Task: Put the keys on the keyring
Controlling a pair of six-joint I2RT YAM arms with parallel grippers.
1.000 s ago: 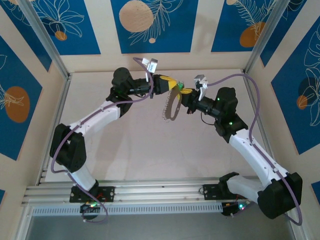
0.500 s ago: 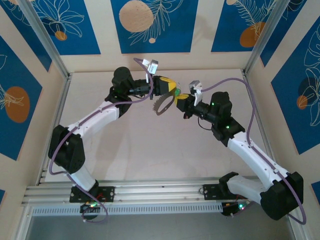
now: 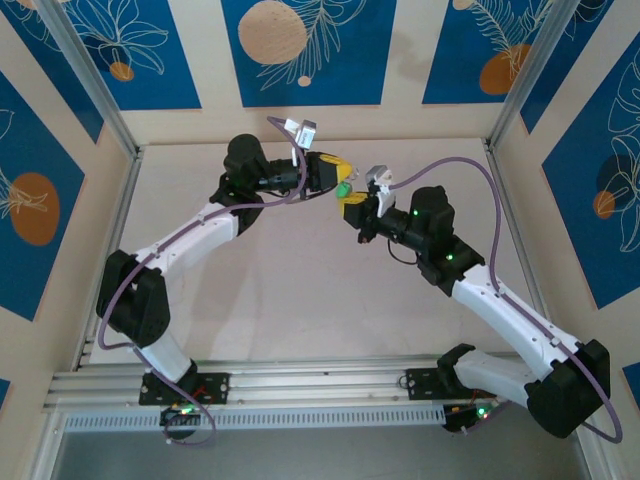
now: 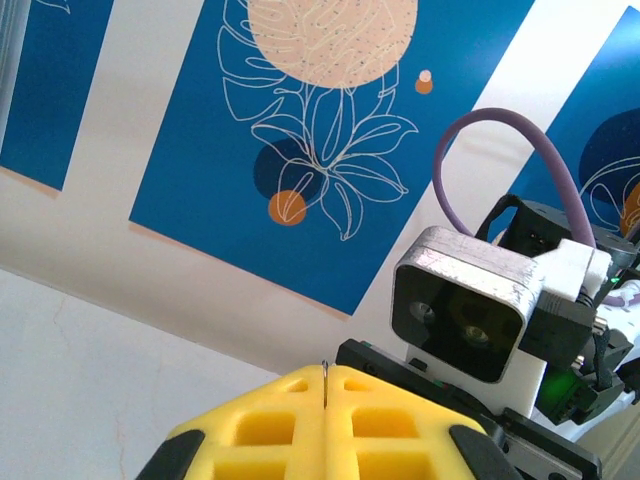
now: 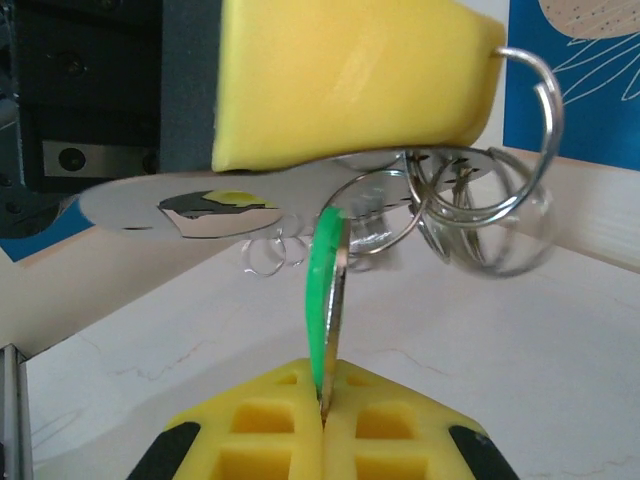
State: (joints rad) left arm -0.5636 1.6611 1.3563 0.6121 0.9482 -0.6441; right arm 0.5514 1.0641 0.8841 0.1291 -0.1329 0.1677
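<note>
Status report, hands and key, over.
Left hand shut on thin grey metal keyring. Right hand shut on green-headed silvery key, upright just beneath it. Nothing blocking.

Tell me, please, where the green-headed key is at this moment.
In the right wrist view the green-headed key stands edge-on, pinched in the right gripper, its top just under the keyring held by the left gripper.

No legible text, brand, number or sign anywhere. Wall panels (image 4: 300, 150) beyond left gripper (image 4: 325, 385): white leaf line-drawings, orange discs, no lettering.
</note>
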